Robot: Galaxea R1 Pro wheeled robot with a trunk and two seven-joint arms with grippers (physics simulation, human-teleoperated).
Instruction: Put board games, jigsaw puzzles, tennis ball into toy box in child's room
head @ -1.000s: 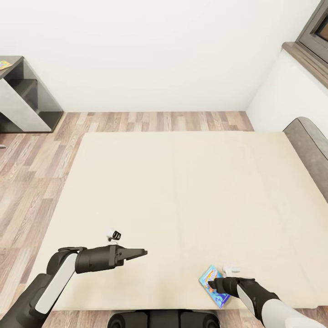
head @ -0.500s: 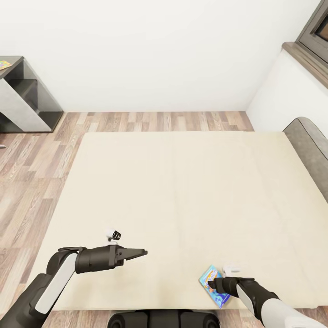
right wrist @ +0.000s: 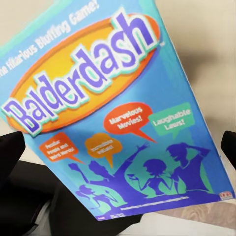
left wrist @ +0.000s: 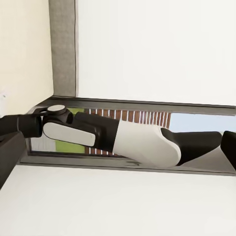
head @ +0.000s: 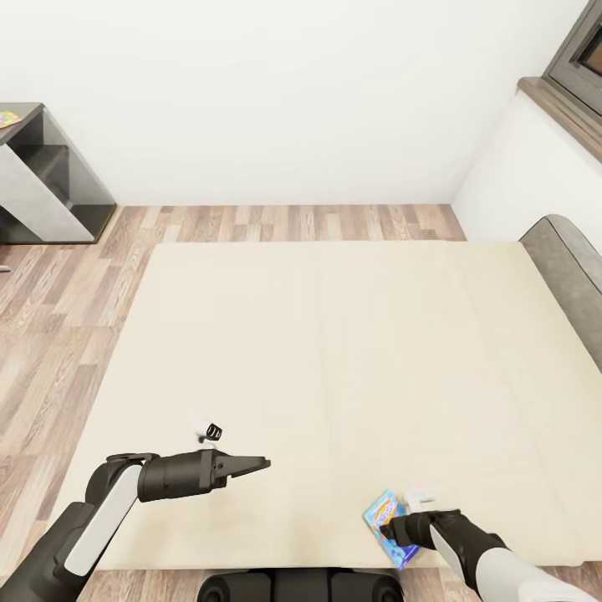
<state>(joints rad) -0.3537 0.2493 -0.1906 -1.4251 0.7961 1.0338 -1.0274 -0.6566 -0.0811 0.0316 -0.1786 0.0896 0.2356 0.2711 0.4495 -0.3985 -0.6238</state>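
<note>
Our right gripper [head: 393, 527] seemed to have its jaws around the blue board game [head: 390, 527], low right in the head view on the near edge of the bed [head: 334, 351]; contact was unclear. Our left gripper [head: 259, 461] hovered empty, jaws wide open. We judged grasping underway; next, lift cleanly toward the table [head: 33, 159], upper left.

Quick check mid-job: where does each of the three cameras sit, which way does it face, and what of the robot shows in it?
Head: high, looking down over the bed; both arms, left pincer, right pincer.
Left wrist: on the left arm, facing across to the window; right arm shows.
Right wrist: on the right arm, close on the blue game; dark fingertips.
Shared: head and right wrist both show the blue game.
</note>
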